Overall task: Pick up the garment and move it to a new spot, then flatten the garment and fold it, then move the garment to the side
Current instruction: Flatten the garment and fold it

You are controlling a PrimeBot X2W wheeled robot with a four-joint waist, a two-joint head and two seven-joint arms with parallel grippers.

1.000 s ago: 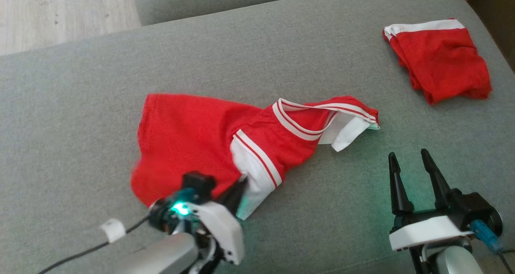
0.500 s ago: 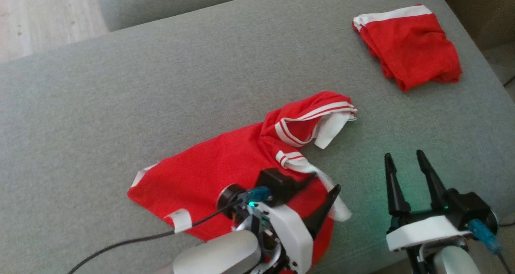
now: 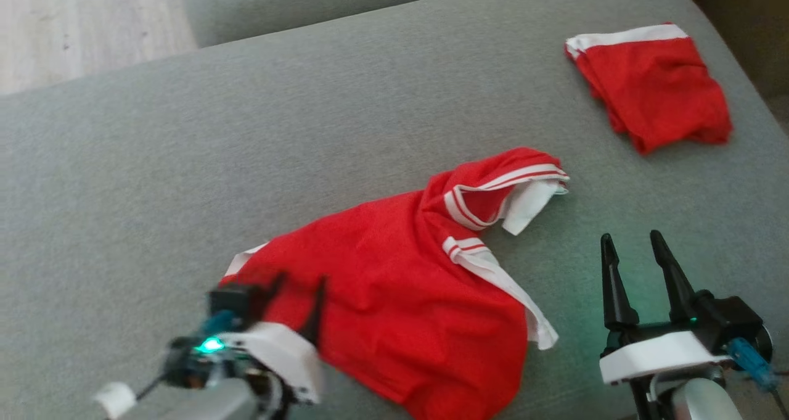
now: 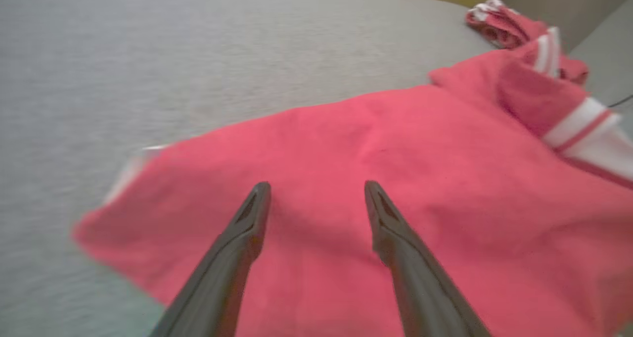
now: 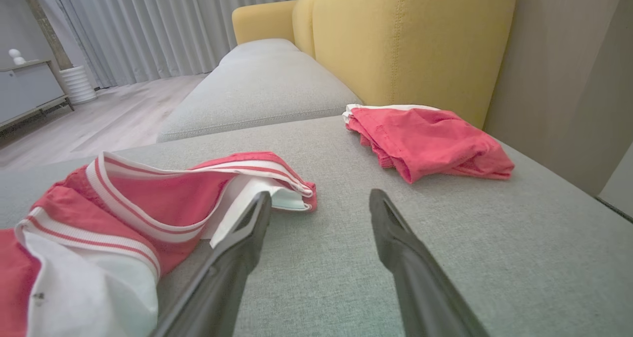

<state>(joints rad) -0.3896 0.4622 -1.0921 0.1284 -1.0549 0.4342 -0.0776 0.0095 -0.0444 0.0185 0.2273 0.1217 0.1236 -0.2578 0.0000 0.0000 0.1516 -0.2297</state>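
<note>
The red mesh garment with white-and-red striped trim (image 3: 394, 296) lies loosely spread on the grey woven-fabric sofa seat (image 3: 185, 161), in the near centre of the head view. Its main red panel is mostly flat with shallow wrinkles. Its striped, white-lined end is bunched and raised at the far right, and a white band runs along its right edge. The left gripper (image 3: 300, 282) is at the lower left of the head view, over the near-left part of the garment. Its jaws are spread wide with nothing between them, and the left wrist view shows both dark fingers above the red cloth; contact with the cloth cannot be confirmed. The right gripper (image 3: 631, 238) is at the lower right, over bare seat fabric just right of the garment's white band. Its jaws are likewise spread and empty. A second red garment with a white waistband, folded (image 3: 653, 87), rests at the far right of the seat, well apart from the first, near the yellow upholstered backrest (image 5: 410, 40). Pale wooden floor (image 3: 61, 25) lies beyond the seat.
</note>
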